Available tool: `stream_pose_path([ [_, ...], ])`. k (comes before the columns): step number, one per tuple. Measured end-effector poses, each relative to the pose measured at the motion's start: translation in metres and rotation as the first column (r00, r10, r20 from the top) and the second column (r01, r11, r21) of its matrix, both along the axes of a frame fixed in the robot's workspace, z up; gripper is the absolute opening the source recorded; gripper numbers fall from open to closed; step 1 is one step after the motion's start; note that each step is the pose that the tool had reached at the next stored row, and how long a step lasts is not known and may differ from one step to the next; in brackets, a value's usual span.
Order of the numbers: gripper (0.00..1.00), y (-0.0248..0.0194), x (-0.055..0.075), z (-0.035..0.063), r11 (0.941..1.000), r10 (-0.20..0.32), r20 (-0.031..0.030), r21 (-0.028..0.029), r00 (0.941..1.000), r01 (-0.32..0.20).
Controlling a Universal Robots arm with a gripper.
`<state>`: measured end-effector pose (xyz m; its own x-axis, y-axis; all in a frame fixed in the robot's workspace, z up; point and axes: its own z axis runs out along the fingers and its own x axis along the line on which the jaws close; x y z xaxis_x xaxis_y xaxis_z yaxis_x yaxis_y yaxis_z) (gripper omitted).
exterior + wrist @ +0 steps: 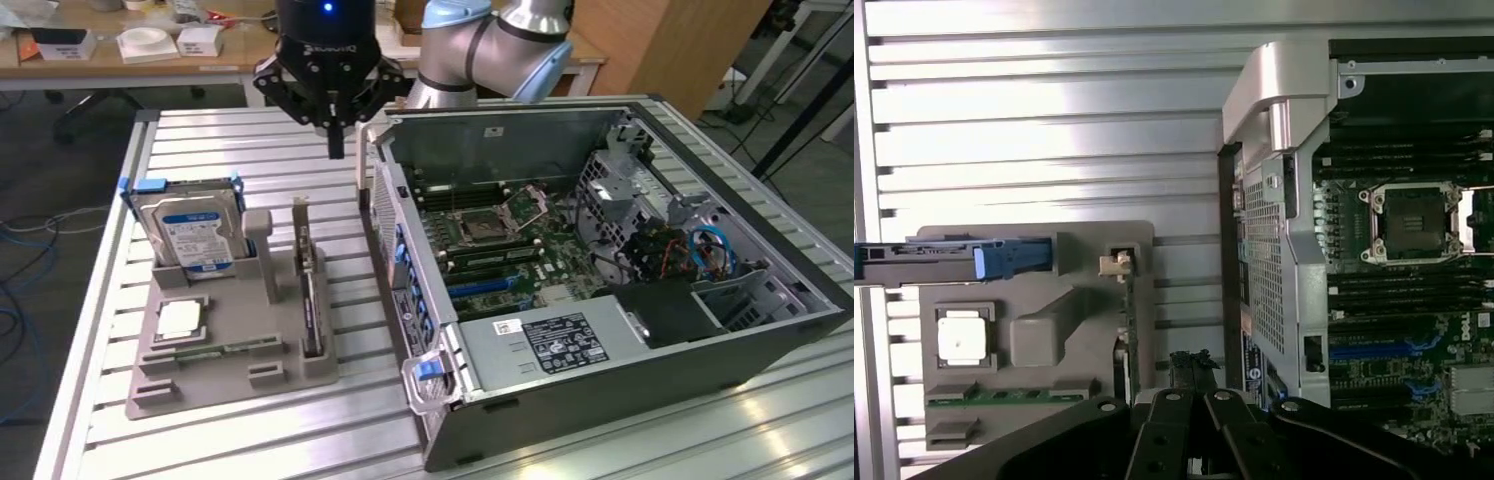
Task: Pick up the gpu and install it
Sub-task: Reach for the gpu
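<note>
Standing on edge in slot of grey holder (214,385), gpu (310,300) is left untouched. Gripper (334,150) is hung above, past card's bracket end, well apart. Jaws drawn narrow, nothing held. Labels on hard drive (196,240) and inside computer case (641,390): writing too small to be read. Narrow gap is kept between holder and case wall; bare slatted table (200,140) beneath gripper.

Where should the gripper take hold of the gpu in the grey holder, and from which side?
Judging by its pose, come from straight above and pinch the gpu across its two flat faces near mid-length of the upper edge. It stands on edge in the grey holder, leaving that edge exposed.
</note>
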<state>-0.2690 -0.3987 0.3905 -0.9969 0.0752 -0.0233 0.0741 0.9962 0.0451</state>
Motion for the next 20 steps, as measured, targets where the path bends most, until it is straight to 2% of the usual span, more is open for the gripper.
stream_pose_path([
  [13,0.11,0.0,-0.031,-0.0004,1.0,0.0,0.0,0.0,1.0,0.0],
  [20,0.11,0.0,-0.039,-0.0004,1.0,0.0,0.0,0.0,1.0,0.0],
])
